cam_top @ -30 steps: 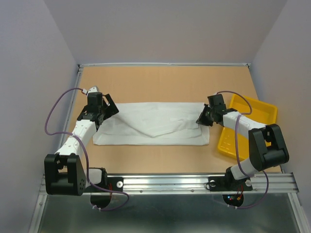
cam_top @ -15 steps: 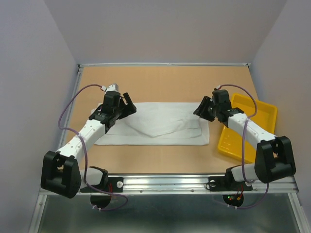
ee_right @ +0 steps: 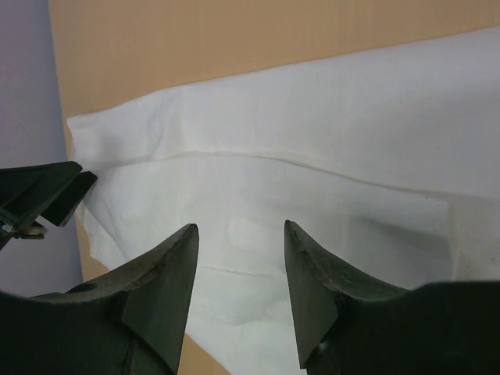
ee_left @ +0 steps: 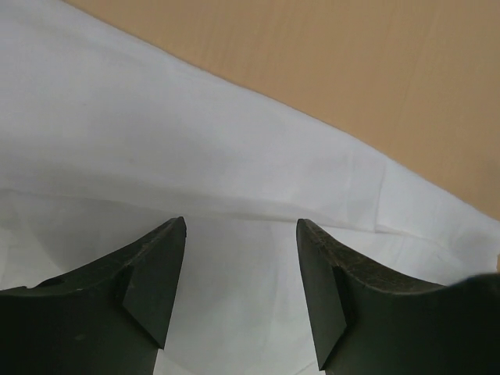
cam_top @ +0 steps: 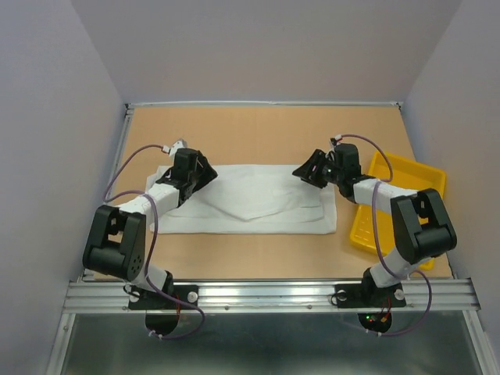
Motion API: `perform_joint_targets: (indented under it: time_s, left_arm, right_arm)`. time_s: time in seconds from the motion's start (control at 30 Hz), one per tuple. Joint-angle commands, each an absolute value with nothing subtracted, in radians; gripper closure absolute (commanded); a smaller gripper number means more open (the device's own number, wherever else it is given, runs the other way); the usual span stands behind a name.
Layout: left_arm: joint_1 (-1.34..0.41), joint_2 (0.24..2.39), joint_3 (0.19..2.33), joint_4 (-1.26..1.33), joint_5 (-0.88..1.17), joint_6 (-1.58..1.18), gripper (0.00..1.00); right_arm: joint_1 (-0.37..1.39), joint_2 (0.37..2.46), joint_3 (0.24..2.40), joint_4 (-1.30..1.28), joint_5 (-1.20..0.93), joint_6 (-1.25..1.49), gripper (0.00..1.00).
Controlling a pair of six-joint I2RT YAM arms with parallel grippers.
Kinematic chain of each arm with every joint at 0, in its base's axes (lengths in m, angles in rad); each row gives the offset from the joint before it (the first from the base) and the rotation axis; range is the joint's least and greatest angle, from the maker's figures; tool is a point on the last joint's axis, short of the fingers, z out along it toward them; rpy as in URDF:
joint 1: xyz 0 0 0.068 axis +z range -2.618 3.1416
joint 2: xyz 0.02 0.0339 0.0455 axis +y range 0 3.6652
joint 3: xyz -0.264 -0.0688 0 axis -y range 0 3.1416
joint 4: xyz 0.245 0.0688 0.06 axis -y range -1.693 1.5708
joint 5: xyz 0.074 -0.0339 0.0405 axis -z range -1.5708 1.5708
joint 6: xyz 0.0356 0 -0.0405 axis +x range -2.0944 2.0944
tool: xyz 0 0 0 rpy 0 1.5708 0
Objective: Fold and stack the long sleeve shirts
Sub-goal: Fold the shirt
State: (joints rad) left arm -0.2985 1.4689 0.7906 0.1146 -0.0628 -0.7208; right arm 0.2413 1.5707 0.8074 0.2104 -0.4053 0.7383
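A white long sleeve shirt (cam_top: 258, 199) lies folded into a long band across the middle of the table, also filling the left wrist view (ee_left: 156, 141) and the right wrist view (ee_right: 328, 156). My left gripper (cam_top: 205, 173) hovers over its far left corner, jaws open with only cloth below them (ee_left: 241, 226). My right gripper (cam_top: 306, 173) hangs over the far right corner, also open and holding nothing (ee_right: 241, 228). No fabric sits between either pair of fingers.
A yellow tray (cam_top: 414, 178) lies at the right, beside the shirt's right end and under the right arm. The tan tabletop (cam_top: 266, 129) stretches behind the shirt to the back wall. A metal rail (cam_top: 273, 293) runs along the near edge.
Both grippers moved inward and toward the far edge of the shirt. The right gripper, shut a second ago at the shirt's right end, has opened and let go. The left jaws narrowed somewhat.
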Motion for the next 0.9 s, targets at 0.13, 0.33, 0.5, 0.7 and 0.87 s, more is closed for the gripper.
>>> perform_joint_targets:
  time_s: [0.13, 0.33, 0.5, 0.7, 0.87]
  left_arm:
    - [-0.128, 1.496, 0.623, 0.270, -0.068, -0.857, 0.32]
    - [-0.069, 1.433, 0.604, 0.226, -0.097, -0.873, 0.31]
    - [-0.071, 1.307, 0.630, 0.183, -0.077, -0.841, 0.30]
    - [-0.071, 1.250, 0.684, 0.152, -0.041, -0.781, 0.30]
    - [-0.071, 1.345, 0.736, 0.140, -0.020, -0.752, 0.30]
  right_arm:
    - [0.230, 1.704, 0.709, 0.419, -0.344, 0.720, 0.48]
    - [0.201, 1.639, 0.676, 0.394, -0.307, 0.671, 0.48]
    - [0.212, 1.520, 0.753, 0.259, -0.415, 0.633, 0.47]
    - [0.398, 1.491, 0.836, 0.242, -0.476, 0.684, 0.47]
    - [0.610, 1.613, 0.998, 0.274, -0.482, 0.715, 0.47]
